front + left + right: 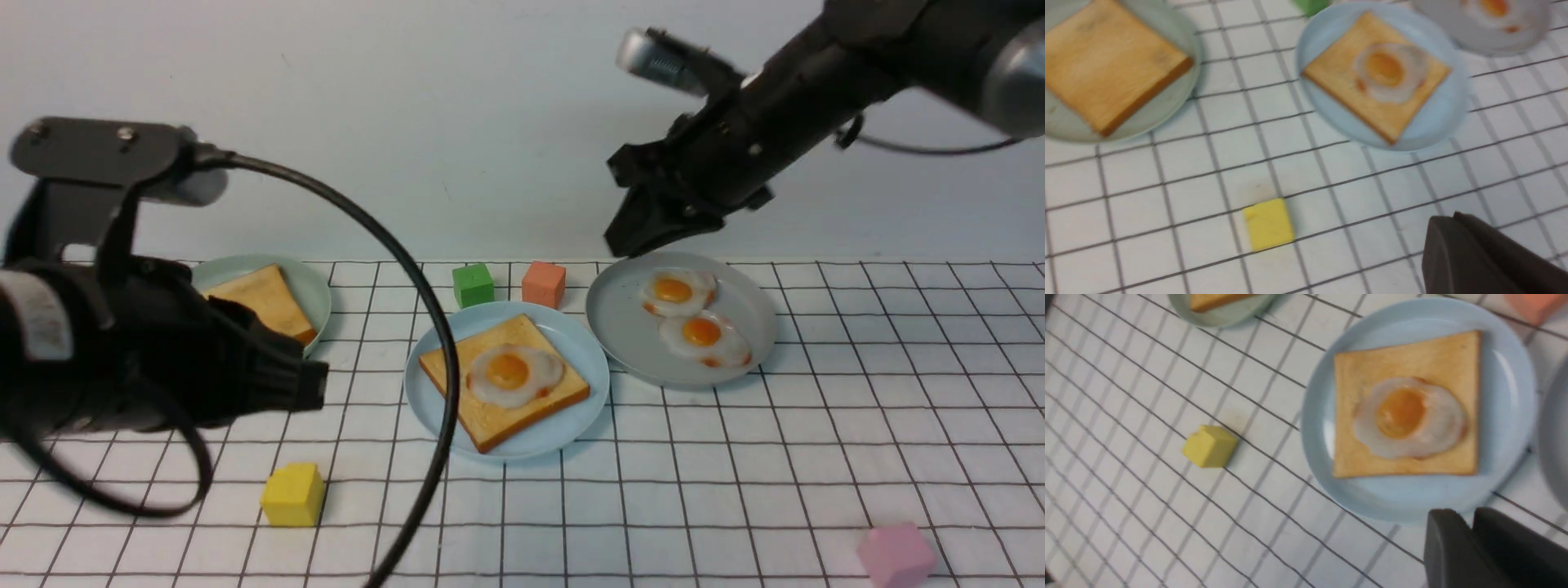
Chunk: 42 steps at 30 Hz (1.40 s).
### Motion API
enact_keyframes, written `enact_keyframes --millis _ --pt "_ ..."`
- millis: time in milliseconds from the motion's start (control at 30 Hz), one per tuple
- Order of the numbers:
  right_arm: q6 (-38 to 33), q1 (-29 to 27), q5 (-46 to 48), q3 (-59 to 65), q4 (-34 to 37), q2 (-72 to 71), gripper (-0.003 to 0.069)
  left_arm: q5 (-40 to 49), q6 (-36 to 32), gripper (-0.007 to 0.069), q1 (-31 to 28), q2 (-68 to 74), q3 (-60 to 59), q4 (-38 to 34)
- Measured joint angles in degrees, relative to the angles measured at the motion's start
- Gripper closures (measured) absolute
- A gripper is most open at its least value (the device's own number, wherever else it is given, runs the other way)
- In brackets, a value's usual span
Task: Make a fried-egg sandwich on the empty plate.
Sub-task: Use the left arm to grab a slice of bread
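Observation:
The light blue plate (575, 347) lies mid-table with one toast slice (506, 426) on it and a fried egg (508, 371) on top of that slice. A second toast slice (261, 298) rests on the pale green plate (317, 287) at the back left. My left gripper (314, 384) hovers left of the blue plate, shut and empty; its joined tips (1447, 218) show in the left wrist view. My right gripper (630, 241) hangs above the far edge of the grey plate (620, 331), and a narrow gap splits its tips (1470, 514), with nothing between them.
Two loose fried eggs (673, 290) (702, 331) lie on the grey plate. A green block (473, 284) and an orange block (543, 283) stand behind the blue plate. A yellow block (292, 494) sits front left and a pink block (896, 555) front right. The left arm's cable (445, 392) loops before the blue plate.

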<state>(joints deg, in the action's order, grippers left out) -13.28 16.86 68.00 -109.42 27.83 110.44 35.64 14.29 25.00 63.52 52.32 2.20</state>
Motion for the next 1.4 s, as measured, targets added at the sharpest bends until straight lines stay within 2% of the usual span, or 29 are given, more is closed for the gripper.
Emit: enact_keyframes --millis 133,200,233,300,367,533,667,733,767,833,933,967,1000,1033,1167,1400 --pt "3.10 1.78 0.61 7.37 -10.57 -10.20 0.0641 2.28 -7.37 0.0638 -8.49 11.14 6.36 -4.70" --pt "3.71 2.60 -0.71 14.81 -12.38 -17.32 0.0658 3.74 -15.11 0.0638 -12.99 17.59 10.58 -8.51" --pt "3.72 2.66 -0.88 15.49 -12.39 -17.95 0.0659 3.85 -15.79 0.0638 -13.31 18.18 10.98 -9.15" --pt "3.98 3.56 -3.85 24.02 -12.65 -25.44 0.0659 5.65 -23.37 0.0638 -16.53 25.63 16.13 -12.05" --pt "3.97 4.35 -6.70 30.46 -12.65 -31.56 0.0659 7.29 -27.68 0.0638 -18.39 29.98 19.29 -13.19" --pt "3.12 5.81 -12.12 44.35 -12.60 -43.75 0.0659 9.86 -32.97 0.0638 -21.88 42.00 28.11 -13.06" --pt "1.74 5.96 -13.43 49.05 -12.60 -49.15 0.0658 10.02 -35.37 0.0627 -22.91 47.75 33.15 -10.01" --pt "1.25 5.96 -13.49 51.05 -12.60 -52.23 0.0656 10.02 -36.45 0.0566 -23.23 51.85 37.89 -6.28" --pt "1.24 5.96 -13.49 51.20 -12.60 -52.37 0.0656 10.02 -36.53 0.0559 -23.28 52.07 38.18 -6.08" --pt "1.20 5.96 -13.56 51.82 -12.60 -53.46 0.0656 9.53 -37.73 0.0473 -23.26 54.55 41.26 -3.97" --pt "1.20 5.96 -13.56 52.07 -12.60 -53.67 0.0655 8.91 -40.04 0.0361 -23.26 56.95 43.49 -3.54" --pt "1.20 5.96 -13.56 52.07 -12.60 -53.67 0.0655 8.91 -40.21 0.0354 -23.26 56.95 43.49 -3.54" --pt "1.20 5.96 -13.56 52.07 -12.60 -53.67 0.0655 8.59 -41.77 0.0296 -23.26 58.28 43.84 -3.54" --pt "1.20 5.96 -13.56 52.07 -12.60 -53.67 0.0654 8.52 -42.62 0.0272 -23.26 58.99 43.84 -3.54" --pt "1.20 5.96 -13.56 52.07 -12.60 -53.67 0.0654 8.48 -46.25 0.0229 -23.26 61.07 43.84 -3.54" --pt "1.20 5.96 -13.56 52.07 -12.16 -53.67 0.0651 8.03 -50.38 0.0248 -23.26 62.56 44.63 -3.34"
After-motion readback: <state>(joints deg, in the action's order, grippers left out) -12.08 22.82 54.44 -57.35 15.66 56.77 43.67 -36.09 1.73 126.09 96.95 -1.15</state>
